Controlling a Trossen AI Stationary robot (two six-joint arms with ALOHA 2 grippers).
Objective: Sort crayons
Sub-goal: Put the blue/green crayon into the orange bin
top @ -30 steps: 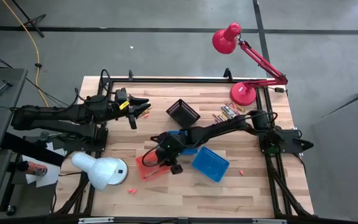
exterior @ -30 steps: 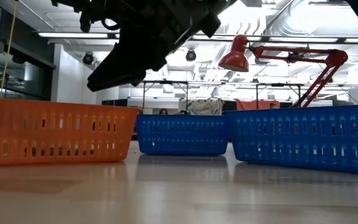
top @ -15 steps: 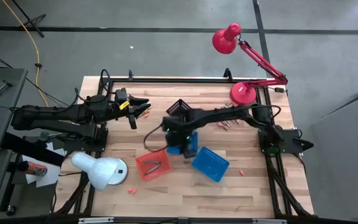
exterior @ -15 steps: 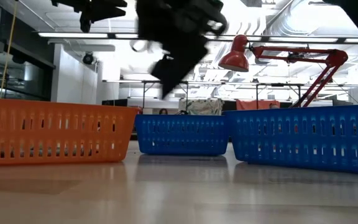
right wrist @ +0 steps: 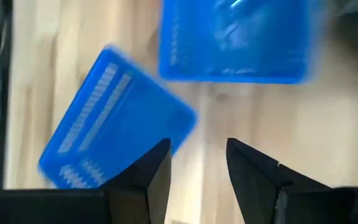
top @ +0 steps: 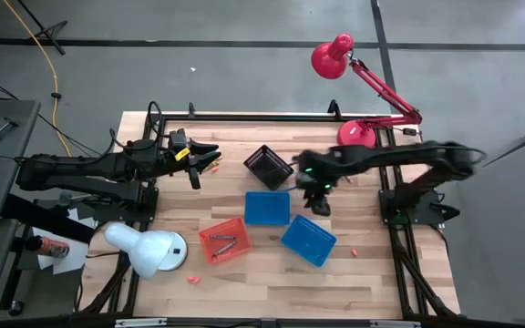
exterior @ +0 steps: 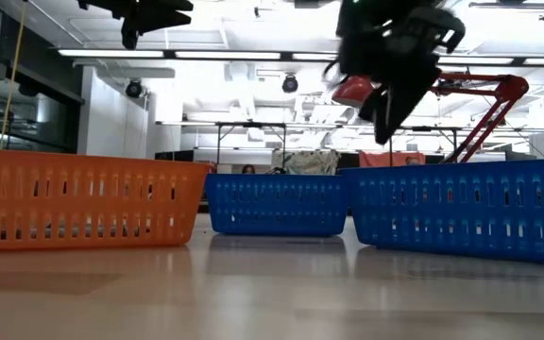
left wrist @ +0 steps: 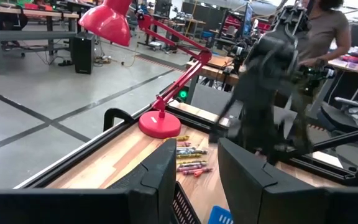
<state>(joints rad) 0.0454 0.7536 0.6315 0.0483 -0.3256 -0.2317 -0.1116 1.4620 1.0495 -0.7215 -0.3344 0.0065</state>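
Right pincer (top: 320,202): open, empty, above the desk (top: 363,273)
Blue baskets (top: 268,208): just beside it
Crayons (left wrist: 188,158): near it
Left pincer (top: 210,160): open, well apart

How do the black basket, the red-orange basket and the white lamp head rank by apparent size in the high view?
1. White lamp head, largest.
2. Red-orange basket.
3. Black basket, close to the red-orange one, so that order is unsure.

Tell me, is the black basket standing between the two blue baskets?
No. The black basket stands apart, farther back on the table than both blue baskets.
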